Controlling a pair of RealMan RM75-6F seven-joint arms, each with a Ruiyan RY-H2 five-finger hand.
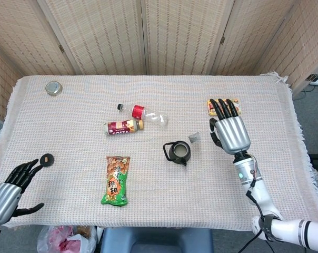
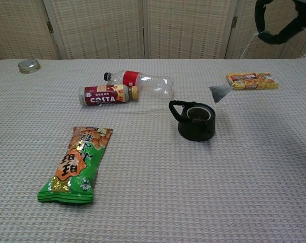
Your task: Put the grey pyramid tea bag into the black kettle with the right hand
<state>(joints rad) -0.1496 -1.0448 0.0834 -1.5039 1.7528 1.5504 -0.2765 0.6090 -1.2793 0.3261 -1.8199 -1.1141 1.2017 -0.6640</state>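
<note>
The black kettle stands open-topped in the middle of the table, handle to the left. The grey pyramid tea bag hangs in the air just up and right of the kettle's mouth, dangling from a thin string. My right hand is raised above the table and pinches the string's top end, its other fingers spread. My left hand hovers at the near left edge, fingers apart and holding nothing.
A green snack bag, a Costa bottle and a clear cola bottle lie left of the kettle. A yellow snack box sits at the back right. A small black disc and a metal tin lie on the left.
</note>
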